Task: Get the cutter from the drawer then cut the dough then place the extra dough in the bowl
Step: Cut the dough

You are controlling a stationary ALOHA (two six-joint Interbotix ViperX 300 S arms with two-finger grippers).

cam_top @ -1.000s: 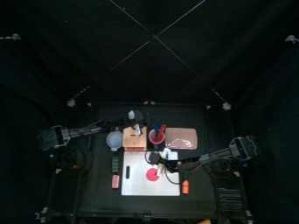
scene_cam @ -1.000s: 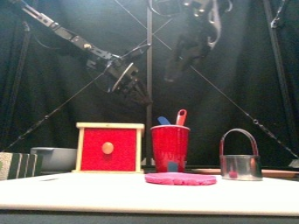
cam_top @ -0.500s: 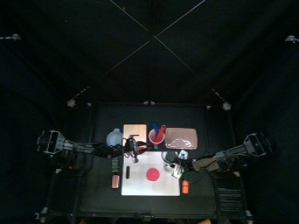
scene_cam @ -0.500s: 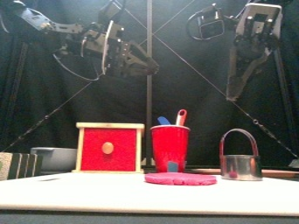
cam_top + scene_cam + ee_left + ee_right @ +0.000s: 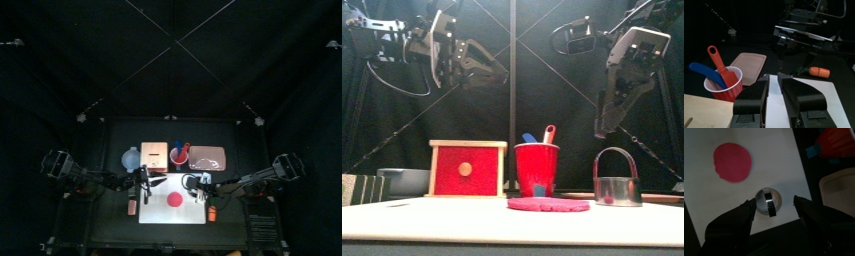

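Cutter [image 5: 617, 184] upright on board [image 5: 422, 222], handle up; right claw [image 5: 773, 201] wide apart, left claw [image 5: 775, 78] slightly apart.

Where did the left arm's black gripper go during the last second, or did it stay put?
Yes, it moved. In the top view the left gripper shifted from the front edge of the pale wooden box a little further forward and to the left.

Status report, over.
Left hand open, empty, raised. Right hand open above cutter on white board. Dough uncut. Nothing in the way.
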